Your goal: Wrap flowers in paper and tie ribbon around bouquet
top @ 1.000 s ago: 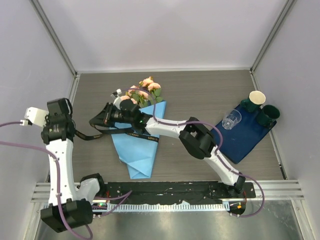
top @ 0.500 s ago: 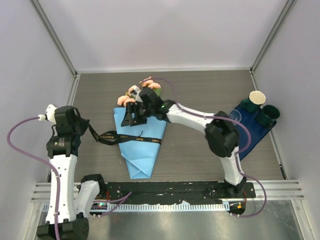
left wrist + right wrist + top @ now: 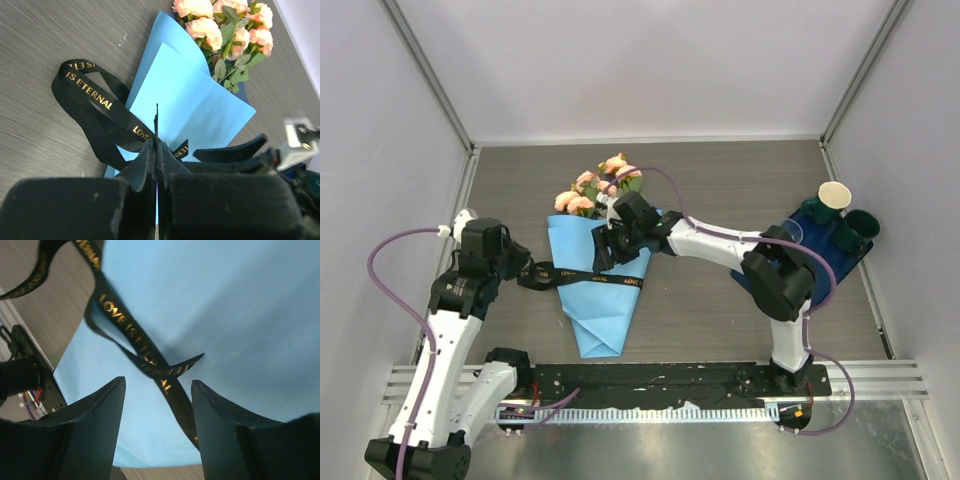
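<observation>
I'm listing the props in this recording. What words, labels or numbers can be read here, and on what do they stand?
"IS ETERNAL": gold capitals on the black ribbon, left wrist view.
"LOVE": same ribbon, where it reaches the blue paper.
"LOVE IS ET": the ribbon in the right wrist view, with "TERNAL" on the strand crossing it.
Top view: the ribbon's lettering is too small to read.
No other text shows.
</observation>
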Robot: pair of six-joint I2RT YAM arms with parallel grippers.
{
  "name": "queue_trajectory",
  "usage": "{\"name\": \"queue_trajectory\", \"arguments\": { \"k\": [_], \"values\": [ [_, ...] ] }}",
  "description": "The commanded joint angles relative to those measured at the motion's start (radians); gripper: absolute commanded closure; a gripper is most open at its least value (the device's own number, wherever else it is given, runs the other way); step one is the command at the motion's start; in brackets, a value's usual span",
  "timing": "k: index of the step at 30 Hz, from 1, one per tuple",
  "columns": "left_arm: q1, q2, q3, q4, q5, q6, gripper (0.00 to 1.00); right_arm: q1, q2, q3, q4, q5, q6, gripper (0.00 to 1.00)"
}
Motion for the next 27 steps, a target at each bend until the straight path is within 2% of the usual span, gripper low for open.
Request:
{"name": "queue_trajectory", "arguments": {
  "k": [1,3,10,11,12,14,16,19,21,22,23,24,25,26,27],
  "values": [
    [-0.004,-0.031,-0.012,-0.009,-0.028,0.003,1.0,0.012,0.005,-0.012,0.077,0.072,0.269,0.38],
    [-0.004,-0.031,-0.019,-0.009,-0.027,0.005,1.0,0.018,-0.006,-0.082,0.209,0.098,0.416,0.39],
    [-0.006,-0.037,-0.023,-0.003,0.001,0.005,1.0,0.03,0.064,-0.077,0.249,0.149,0.543,0.61],
    [-0.006,-0.045,-0.024,-0.008,0.002,0.005,1.0,0.035,0.07,-0.06,0.254,0.151,0.544,0.68],
    [-0.006,-0.051,-0.024,-0.009,0.004,0.003,1.0,0.038,0.072,-0.051,0.296,0.143,0.543,0.82],
    [-0.004,-0.069,-0.038,-0.018,0.013,-0.006,1.0,0.047,0.075,-0.022,0.343,0.14,0.552,1.0],
    [-0.004,-0.088,-0.067,-0.021,0.018,-0.02,1.0,0.058,0.08,0.004,0.468,0.15,0.567,1.0],
    [-0.006,-0.16,-0.12,-0.038,0.011,-0.058,1.0,0.105,0.179,0.177,0.567,0.152,0.585,1.0],
    [-0.004,-0.247,-0.142,-0.043,-0.005,-0.083,1.0,0.141,0.319,0.389,0.536,0.108,0.604,1.0],
    [-0.004,-0.278,-0.151,-0.049,-0.01,-0.083,1.0,0.15,0.365,0.57,0.46,0.106,0.601,0.98],
    [-0.004,-0.313,-0.157,-0.041,-0.015,-0.08,1.0,0.158,0.427,0.671,0.38,0.071,0.59,0.74],
    [-0.004,-0.386,-0.165,-0.032,-0.019,-0.075,1.0,0.156,0.514,0.758,0.22,0.027,0.572,0.66],
    [-0.004,-0.414,-0.19,-0.017,-0.009,-0.071,1.0,0.155,0.523,0.808,0.153,0.02,0.547,0.6],
    [-0.006,-0.442,-0.203,0.038,0.011,-0.066,1.0,0.152,0.505,0.766,0.128,0.034,0.493,0.5],
    [-0.006,-0.46,-0.222,0.069,0.042,-0.063,1.0,0.145,0.42,0.696,0.168,0.043,0.478,0.47]
  ]
}}
